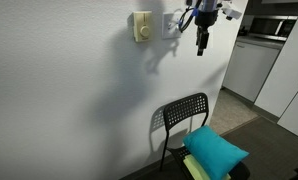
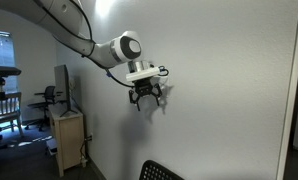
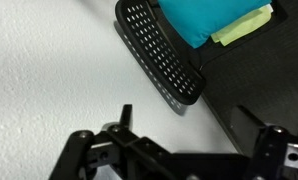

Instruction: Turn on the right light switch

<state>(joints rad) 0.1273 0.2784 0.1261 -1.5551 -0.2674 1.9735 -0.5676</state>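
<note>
The right light switch [image 1: 170, 24] is a small white plate high on the white wall, just right of a cream-yellow plate with a round knob [image 1: 141, 27]. My gripper [image 1: 201, 46] hangs fingers-down just right of the white switch and slightly below it, close to the wall. It also shows in an exterior view [image 2: 146, 99], where the switch is hidden behind it. In the wrist view my gripper [image 3: 189, 122] is open and empty, looking down along the wall, and the switch is out of view.
A black perforated chair [image 1: 184, 115] with a teal cushion [image 1: 215, 150] stands against the wall below me; both show in the wrist view [image 3: 159, 55]. A desk with a monitor [image 2: 65, 118] stands further along the wall. Kitchen cabinets [image 1: 254, 60] are beyond the wall corner.
</note>
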